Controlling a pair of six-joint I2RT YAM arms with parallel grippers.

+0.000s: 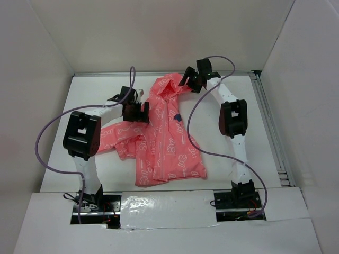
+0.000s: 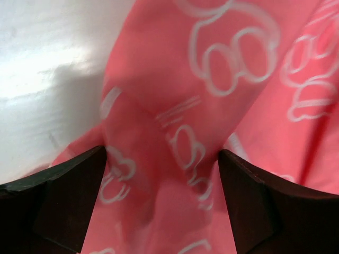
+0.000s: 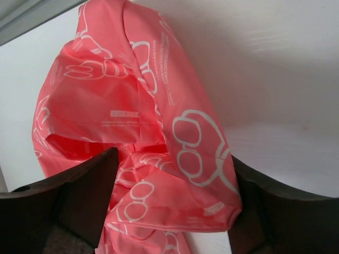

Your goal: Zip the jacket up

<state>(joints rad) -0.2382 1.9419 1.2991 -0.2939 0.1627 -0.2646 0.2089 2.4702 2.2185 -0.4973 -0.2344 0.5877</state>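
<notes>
Straddling jacket (image 3: 132, 106) hood, right claw (image 3: 172, 177), jaws apart

White table (image 1: 122, 174) carries the coral-pink jacket (image 1: 164, 137), lying front-up mid-surface, hood toward the far edge

A white table (image 1: 262, 148) — boxed by plain white walls (image 1: 159, 32) on three sides; a metal rail (image 1: 273, 127) runs along its right edge; glossy tape (image 1: 164, 206) crosses the near white board (image 1: 175, 238).

The jacket (image 1: 164, 151) is thin, smooth, faintly glossy cloth.
</notes>
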